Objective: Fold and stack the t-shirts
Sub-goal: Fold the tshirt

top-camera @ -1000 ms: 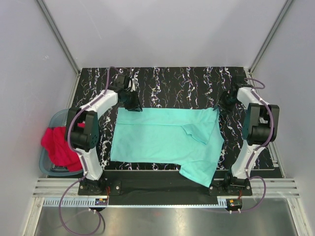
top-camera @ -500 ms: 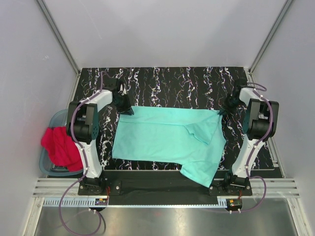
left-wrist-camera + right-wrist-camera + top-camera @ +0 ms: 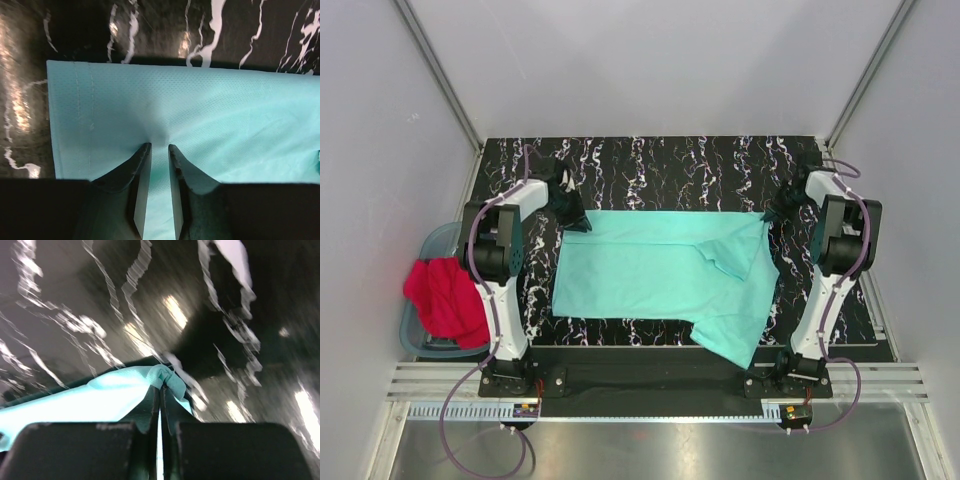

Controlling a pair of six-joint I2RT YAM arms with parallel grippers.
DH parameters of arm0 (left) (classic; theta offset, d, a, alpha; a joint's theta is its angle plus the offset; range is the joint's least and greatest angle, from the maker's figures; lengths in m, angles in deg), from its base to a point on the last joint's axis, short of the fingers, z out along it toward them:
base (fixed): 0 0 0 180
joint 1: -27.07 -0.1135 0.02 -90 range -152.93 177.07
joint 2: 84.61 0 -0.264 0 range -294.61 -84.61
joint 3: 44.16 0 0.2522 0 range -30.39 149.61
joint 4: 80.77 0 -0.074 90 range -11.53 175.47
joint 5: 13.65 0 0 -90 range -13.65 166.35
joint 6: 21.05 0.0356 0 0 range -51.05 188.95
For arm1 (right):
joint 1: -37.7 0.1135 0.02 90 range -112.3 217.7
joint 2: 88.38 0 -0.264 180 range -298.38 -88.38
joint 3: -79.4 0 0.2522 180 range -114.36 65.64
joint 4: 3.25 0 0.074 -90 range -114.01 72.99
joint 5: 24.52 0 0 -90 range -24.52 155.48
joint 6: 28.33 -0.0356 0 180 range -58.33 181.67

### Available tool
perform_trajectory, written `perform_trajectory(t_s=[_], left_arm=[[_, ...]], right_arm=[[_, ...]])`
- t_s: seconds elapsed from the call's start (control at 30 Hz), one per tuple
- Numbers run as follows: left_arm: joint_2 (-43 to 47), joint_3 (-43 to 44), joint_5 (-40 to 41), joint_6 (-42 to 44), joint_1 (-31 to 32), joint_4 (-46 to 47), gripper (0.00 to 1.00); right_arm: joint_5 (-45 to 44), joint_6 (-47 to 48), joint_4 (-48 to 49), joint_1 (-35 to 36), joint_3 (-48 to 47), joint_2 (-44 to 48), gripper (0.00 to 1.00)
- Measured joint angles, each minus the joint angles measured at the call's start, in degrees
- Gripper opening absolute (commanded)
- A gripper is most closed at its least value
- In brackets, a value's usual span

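The mint-teal t-shirt (image 3: 655, 275) lies spread on the black marbled table (image 3: 670, 170), with a fold at its right side and one part reaching the near edge. My left gripper (image 3: 570, 216) is at its far left corner. In the left wrist view the jaws (image 3: 160, 146) stand nearly closed and press on the teal cloth (image 3: 200, 110). My right gripper (image 3: 772, 213) is at the far right corner. In the right wrist view (image 3: 161, 385) it is shut on a bunched bit of teal cloth (image 3: 167, 376). The red t-shirt (image 3: 442, 295) lies crumpled in the tub at the left.
The translucent blue-grey plastic tub (image 3: 432, 243) sits off the table's left edge, beside the left arm. Grey walls enclose the table at the back and both sides. The arm bases stand on a black rail (image 3: 650, 375) at the near edge.
Both grippers have moved away from the bases, dragging the teal shirt's far edge with them. The shirt now lies straighter and hangs less over the near edge.
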Motion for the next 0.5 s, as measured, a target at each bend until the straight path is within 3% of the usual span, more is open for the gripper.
perform_trajectory(t_s=[0.13, 0.23, 0.4, 0.5], left_arm=[[-3.5, 5.4, -0.2, -0.8, -1.5, -1.4, 0.31], [-6.9, 11.5, -0.2, -0.9, -2.1, -2.3, 0.48], [-6.6, 15.1, 0.9, -1.0, -2.3, -3.9, 0.6], [-2.1, 13.0, 2.4, -1.0, -2.0, -4.8, 0.62]], right_arm=[[1.9, -0.4, -0.9, 0.4, -9.0, -5.8, 0.0], [2.4, -0.4, -3.4, 1.0, -18.3, -10.8, 0.21], [0.1, 0.6, -11.5, 1.7, -31.5, -14.3, 0.61], [-2.9, 1.1, -15.0, 1.7, -33.4, -12.0, 0.68]])
